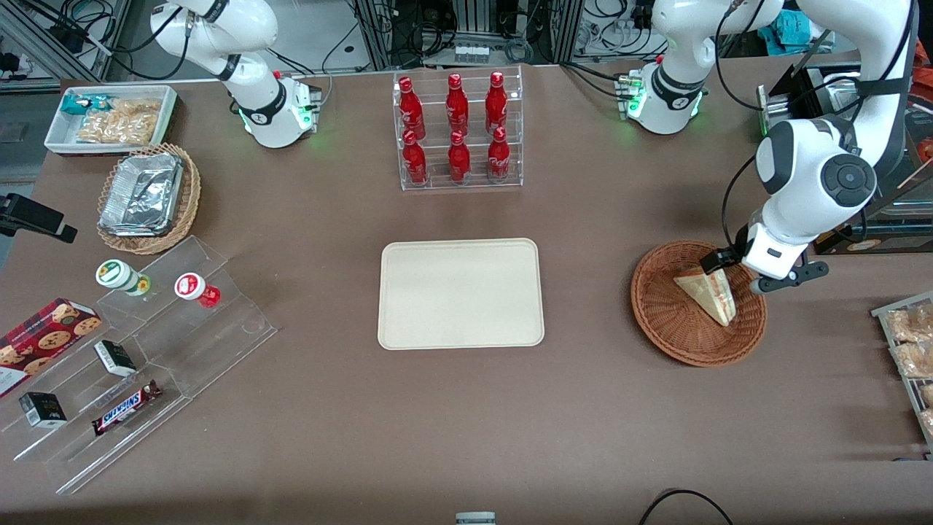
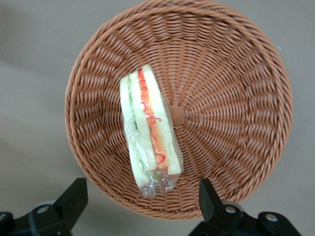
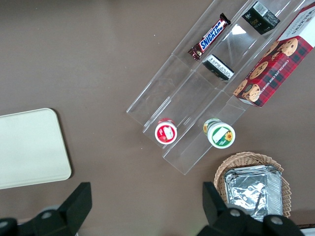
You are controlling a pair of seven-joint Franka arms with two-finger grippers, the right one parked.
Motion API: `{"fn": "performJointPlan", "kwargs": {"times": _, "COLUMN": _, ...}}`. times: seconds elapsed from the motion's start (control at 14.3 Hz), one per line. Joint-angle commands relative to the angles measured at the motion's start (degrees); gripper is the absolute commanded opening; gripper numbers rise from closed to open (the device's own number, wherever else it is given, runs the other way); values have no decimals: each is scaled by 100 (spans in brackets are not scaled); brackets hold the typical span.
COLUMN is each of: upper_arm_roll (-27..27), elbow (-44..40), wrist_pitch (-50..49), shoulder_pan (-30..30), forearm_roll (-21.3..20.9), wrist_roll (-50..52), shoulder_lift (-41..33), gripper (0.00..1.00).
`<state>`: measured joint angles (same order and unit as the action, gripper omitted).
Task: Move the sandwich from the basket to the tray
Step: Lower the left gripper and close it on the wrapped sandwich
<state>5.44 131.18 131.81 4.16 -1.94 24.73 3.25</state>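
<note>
Sandwich (image 1: 705, 294) lies inside the reddish-brown wicker basket (image 1: 667, 324) at the right of the front frame, its pale wedge resting against the woven bottom with the red and green filling showing along the cut edge; in the wrist view the sandwich (image 2: 149, 135) sits wrapped in clear film, slightly off the centre of the basket (image 2: 236, 98). The left arm's gripper (image 1: 740, 271) hangs directly above the basket's rim on the working arm's end of the table, and its fingers (image 2: 73, 199) are spread wide apart, one on each side of the sandwich's wrapped end, touching nothing. The cream tray (image 1: 461, 293) rests flat at mid-frame, bare, well apart from the basket, with only brown table (image 1: 583, 408) between them. Above the tray in the frame stands a clear rack of red bottles (image 1: 458, 130). At the far left sit a tan wicker basket holding a foil tray (image 1: 142, 193), a white bin of snacks (image 1: 111, 118), and stepped acrylic shelves (image 1: 138, 364) carrying a Snickers bar (image 1: 125, 407).
</note>
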Motion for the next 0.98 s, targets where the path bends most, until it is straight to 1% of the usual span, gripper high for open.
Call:
{"fn": "performJointPlan", "kwargs": {"times": 0.0, "upper_arm_roll": 36, "elbow": 48, "wrist_pitch": 266, "shoulder_pan": 15, "forearm_roll": 27, "wrist_roll": 934, "shoulder_lift": 141, "gripper": 100}}
{"fn": "performJointPlan", "kwargs": {"times": 0.14, "upper_arm_roll": 36, "elbow": 39, "wrist_pitch": 327, "shoulder_pan": 15, "forearm_roll": 36, "wrist_roll": 1654, "shoulder_lift": 220, "gripper": 100}}
{"fn": "performJointPlan", "kwargs": {"times": 0.28, "upper_arm_roll": 36, "elbow": 39, "wrist_pitch": 407, "shoulder_pan": 24, "forearm_roll": 88, "wrist_roll": 1842, "shoulder_lift": 325, "gripper": 100}}
{"fn": "performJointPlan", "kwargs": {"times": 0.42, "upper_arm_roll": 36, "elbow": 39, "wrist_pitch": 782, "shoulder_pan": 59, "forearm_roll": 587, "wrist_roll": 2000, "shoulder_lift": 553, "gripper": 100}}
{"fn": "performJointPlan", "kwargs": {"times": 0.56, "upper_arm_roll": 36, "elbow": 56, "wrist_pitch": 881, "shoulder_pan": 68, "forearm_roll": 634, "wrist_roll": 2001, "shoulder_lift": 721, "gripper": 100}}
{"fn": "performJointPlan", "kwargs": {"times": 0.63, "upper_arm_roll": 36, "elbow": 56, "wrist_pitch": 908, "shoulder_pan": 68, "forearm_roll": 634, "wrist_roll": 1974, "shoulder_lift": 808, "gripper": 98}}
{"fn": "performJointPlan", "kwargs": {"times": 0.7, "upper_arm_roll": 36, "elbow": 48, "wrist_pitch": 917, "shoulder_pan": 68, "forearm_roll": 634, "wrist_roll": 1948, "shoulder_lift": 870, "gripper": 81}}
{"fn": "performJointPlan", "kwargs": {"times": 0.77, "upper_arm_roll": 36, "elbow": 48, "wrist_pitch": 891, "shoulder_pan": 68, "forearm_roll": 616, "wrist_roll": 1887, "shoulder_lift": 862, "gripper": 42}}
{"fn": "performJointPlan", "kwargs": {"times": 0.84, "upper_arm_roll": 36, "elbow": 39, "wrist_pitch": 873, "shoulder_pan": 68, "forearm_roll": 616, "wrist_roll": 1878, "shoulder_lift": 845, "gripper": 16}}
{"fn": "performJointPlan", "kwargs": {"times": 0.91, "upper_arm_roll": 36, "elbow": 13, "wrist_pitch": 864, "shoulder_pan": 68, "forearm_roll": 616, "wrist_roll": 1878, "shoulder_lift": 836, "gripper": 9}}
